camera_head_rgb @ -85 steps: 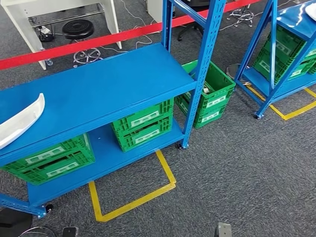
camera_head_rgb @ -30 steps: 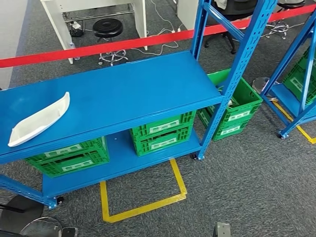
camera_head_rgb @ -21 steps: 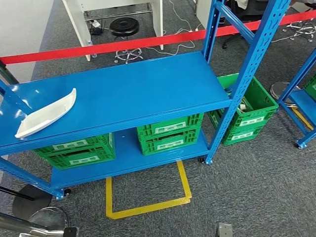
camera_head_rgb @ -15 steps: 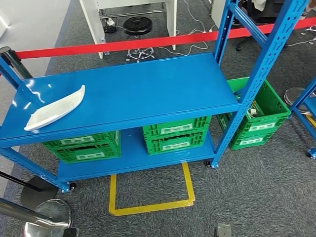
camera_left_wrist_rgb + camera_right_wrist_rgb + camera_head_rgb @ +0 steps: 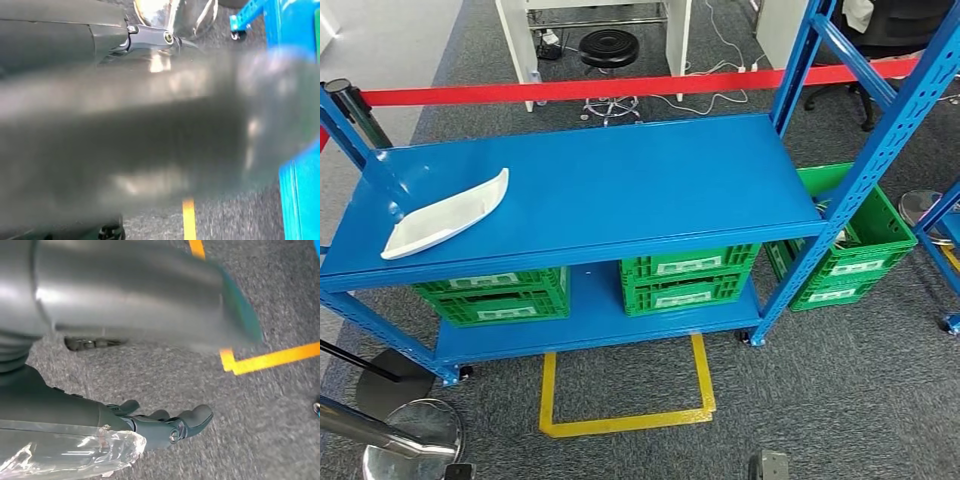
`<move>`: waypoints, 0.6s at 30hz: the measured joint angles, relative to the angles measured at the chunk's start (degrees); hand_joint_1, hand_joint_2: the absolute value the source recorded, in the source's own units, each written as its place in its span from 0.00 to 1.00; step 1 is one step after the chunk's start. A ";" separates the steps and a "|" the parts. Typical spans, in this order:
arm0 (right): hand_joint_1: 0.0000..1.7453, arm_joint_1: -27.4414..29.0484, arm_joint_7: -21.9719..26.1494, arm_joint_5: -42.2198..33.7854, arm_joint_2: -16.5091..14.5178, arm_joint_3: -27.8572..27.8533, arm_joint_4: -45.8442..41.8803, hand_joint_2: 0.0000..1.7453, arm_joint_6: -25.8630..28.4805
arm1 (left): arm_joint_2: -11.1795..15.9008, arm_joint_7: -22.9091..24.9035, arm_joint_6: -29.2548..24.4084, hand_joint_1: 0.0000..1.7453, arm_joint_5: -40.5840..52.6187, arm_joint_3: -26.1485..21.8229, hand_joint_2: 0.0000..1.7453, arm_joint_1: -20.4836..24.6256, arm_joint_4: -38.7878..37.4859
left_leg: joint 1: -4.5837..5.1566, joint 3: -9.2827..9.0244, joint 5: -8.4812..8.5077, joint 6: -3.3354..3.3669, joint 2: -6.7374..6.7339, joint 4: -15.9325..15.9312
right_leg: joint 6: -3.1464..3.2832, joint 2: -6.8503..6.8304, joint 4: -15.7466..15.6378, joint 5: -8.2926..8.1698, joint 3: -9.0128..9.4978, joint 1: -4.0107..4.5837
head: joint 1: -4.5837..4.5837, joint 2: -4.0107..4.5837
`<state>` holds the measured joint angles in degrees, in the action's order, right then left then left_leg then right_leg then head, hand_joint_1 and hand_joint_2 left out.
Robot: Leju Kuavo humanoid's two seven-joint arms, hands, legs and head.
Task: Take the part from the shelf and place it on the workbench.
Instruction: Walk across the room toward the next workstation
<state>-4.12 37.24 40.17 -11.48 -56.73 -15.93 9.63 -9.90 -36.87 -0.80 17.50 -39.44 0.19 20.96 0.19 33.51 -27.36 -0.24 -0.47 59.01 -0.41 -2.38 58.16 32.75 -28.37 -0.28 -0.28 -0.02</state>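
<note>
Blue steel makes up the shelf (image 5: 622, 190) we face in the head view, a long two-level rack whose upper board runs across most of the picture, with slotted uprights rising at its right end. On the lower board we see two stacks of two green crates (image 5: 687, 280) side by side under the top board, and a third stack of two green crates (image 5: 863, 250) stands on the grey carpet just beyond the right upright. Behind the shelf a red barrier tape (image 5: 622, 87) stretches across, with a black stool (image 5: 608, 48) beyond it. On the carpet in front of the shelf a yellow taped outline (image 5: 626, 420) marks a rectangle. The part (image 5: 444, 213), a long white curved piece shaped like a shallow tray, lies flat on the upper board near its left end; its long axis runs diagonally, the narrower tip pointing to the right and toward the back of the shelf, the wider squared end toward the front left corner. In the right wrist view our right robot hand (image 5: 166, 425) hangs over the carpet with its dark fingers stretched out and nothing in them. In the left wrist view the left robot hand (image 5: 158, 37) is mostly hidden behind a blurred grey shape, and we cannot tell how its fingers lie.
</note>
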 joint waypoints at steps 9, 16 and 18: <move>0.00 2.22 -7.02 -7.41 1.98 8.69 -0.37 0.00 -1.97 | 1.51 5.00 -0.08 0.00 -2.87 6.60 0.00 -1.50 0.00 | 0.00 -0.22 -0.17 0.28 0.00 0.00 | -0.28 0.00 -0.39 -0.08 0.07 -0.01 | 0.02 0.00; 0.00 4.17 -12.90 -13.78 3.74 17.33 -1.19 0.00 -3.44 | 3.06 11.15 0.02 0.00 -5.71 12.50 0.00 -2.87 0.01 | 0.00 -0.23 -0.19 0.30 0.00 0.00 | -0.30 -0.01 -0.40 -0.07 0.06 -0.01 | 0.02 0.00; 0.00 4.74 -14.56 -15.56 4.24 19.84 -1.48 0.00 -3.84 | 3.48 12.91 0.05 0.00 -6.51 14.18 0.00 -3.25 0.02 | -0.01 -0.24 -0.19 0.30 0.00 0.00 | -0.31 -0.01 -0.40 -0.07 0.06 -0.01 | 0.02 0.00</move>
<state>0.62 22.68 24.61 -7.24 -36.89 -17.41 5.79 -6.43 -23.96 -0.75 10.99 -25.26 -3.07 20.98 0.18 33.27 -27.55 0.06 -0.46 59.01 -0.72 -2.38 57.76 32.68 -28.31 -0.29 -0.27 -0.02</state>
